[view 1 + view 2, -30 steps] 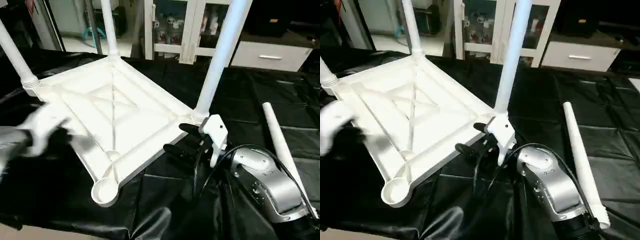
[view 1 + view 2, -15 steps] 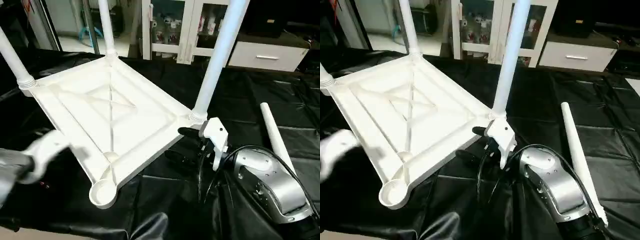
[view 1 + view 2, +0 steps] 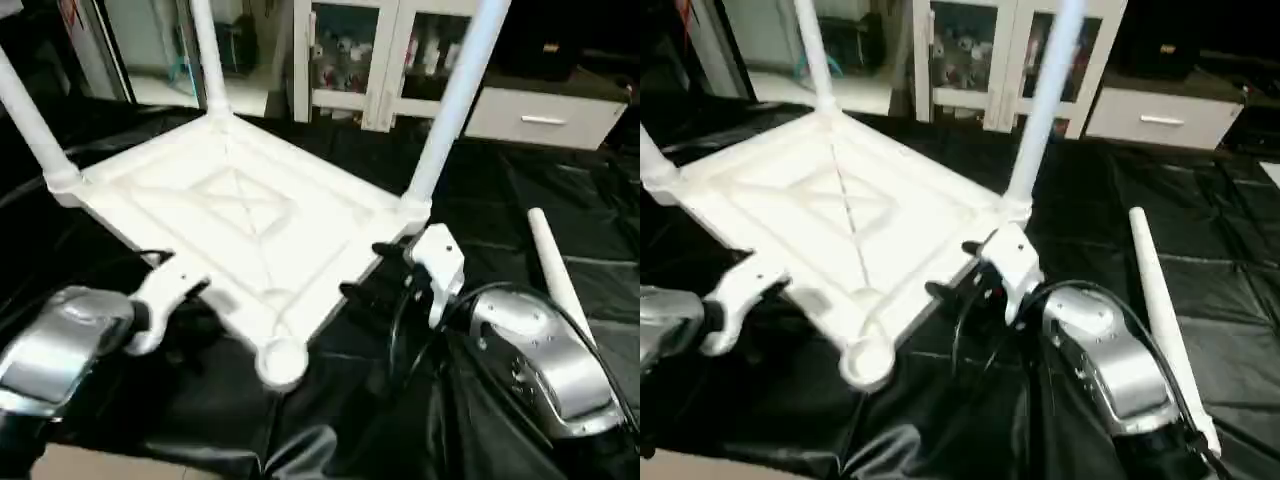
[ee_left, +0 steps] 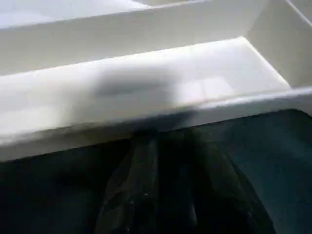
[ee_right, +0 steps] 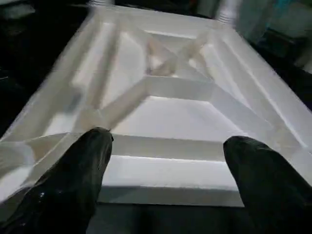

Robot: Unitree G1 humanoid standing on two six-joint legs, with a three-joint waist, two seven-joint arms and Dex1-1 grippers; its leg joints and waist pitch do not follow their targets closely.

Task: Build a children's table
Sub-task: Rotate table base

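Note:
The children's table lies upside down on black cloth: a white top (image 3: 250, 220) with an X-ribbed underside. Three white legs stand in its corner sockets, at the left (image 3: 25, 110), the back (image 3: 205, 50) and the right (image 3: 455, 90). The near corner socket (image 3: 283, 358) holds nothing. A loose leg (image 3: 555, 275) lies on the cloth to the right. My right gripper (image 3: 368, 275) stands open at the top's right rim, nothing between its fingers (image 5: 92, 161). My left gripper (image 3: 200, 310) is at the near left rim, its jaws narrowly apart, tips just short of the rim (image 4: 146, 112), holding nothing.
Black cloth (image 3: 520, 180) covers the whole work surface, creased at the front. White glass-door cabinets (image 3: 350, 50) and a white drawer unit (image 3: 545, 115) stand behind it. Black cables loop over my right forearm (image 3: 530, 350).
My left arm drew back from the left rim, then came in again lower, beside the near corner. The top's near corner socket has shifted right. My right gripper has stayed at the right rim.

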